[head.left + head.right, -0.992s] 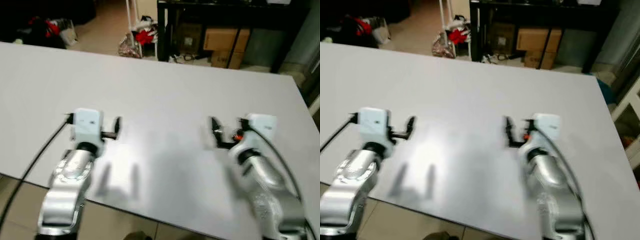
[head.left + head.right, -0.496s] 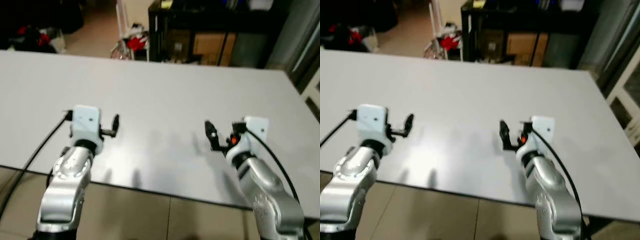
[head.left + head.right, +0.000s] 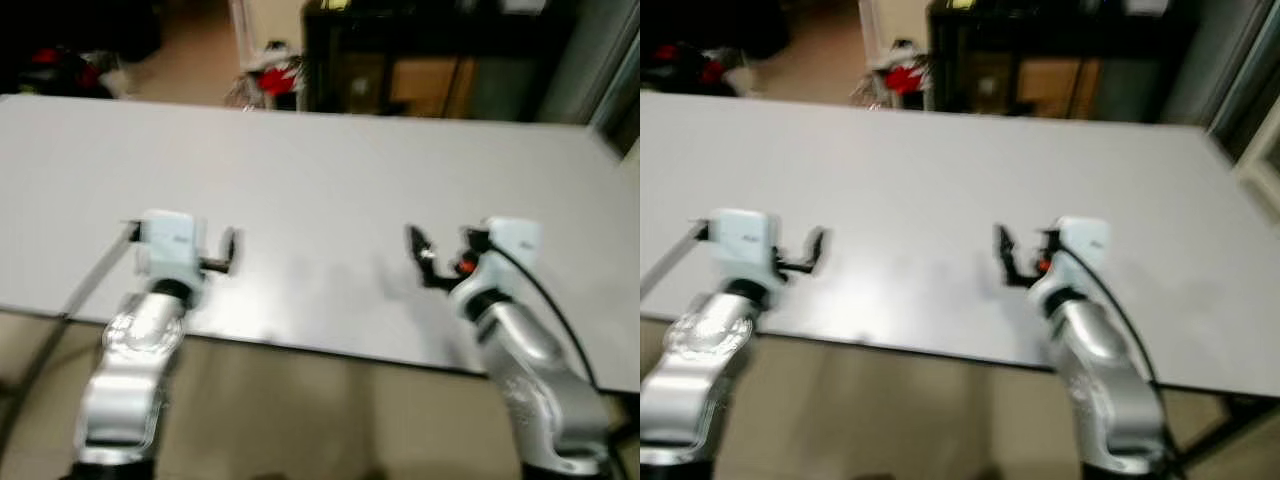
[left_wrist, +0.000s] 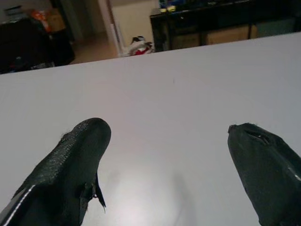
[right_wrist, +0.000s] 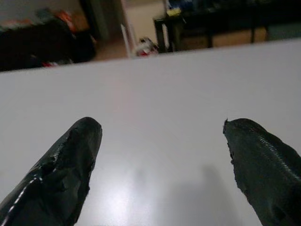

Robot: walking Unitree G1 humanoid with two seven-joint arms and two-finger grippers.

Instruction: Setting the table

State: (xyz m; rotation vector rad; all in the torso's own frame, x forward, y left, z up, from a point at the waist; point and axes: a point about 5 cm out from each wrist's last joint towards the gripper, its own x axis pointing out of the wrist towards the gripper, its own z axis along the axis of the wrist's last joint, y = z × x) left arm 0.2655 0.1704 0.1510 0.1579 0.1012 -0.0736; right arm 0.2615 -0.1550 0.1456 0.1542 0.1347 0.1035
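Unlabelled white table (image 3: 330, 170), both jaws apart, empty.

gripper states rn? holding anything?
Left gripper: open, empty, over the white table.
Right gripper: open, empty, over the same table.

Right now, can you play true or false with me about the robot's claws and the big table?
1. The left claw is open. True.
2. The right claw is squeezing a cup. False: its fingers are spread with nothing between them.
3. Both claws hover above the white table. True.
4. Plates lie between the arms. False: that stretch of table is bare.
5. A dark shelf stands beyond the table. True.
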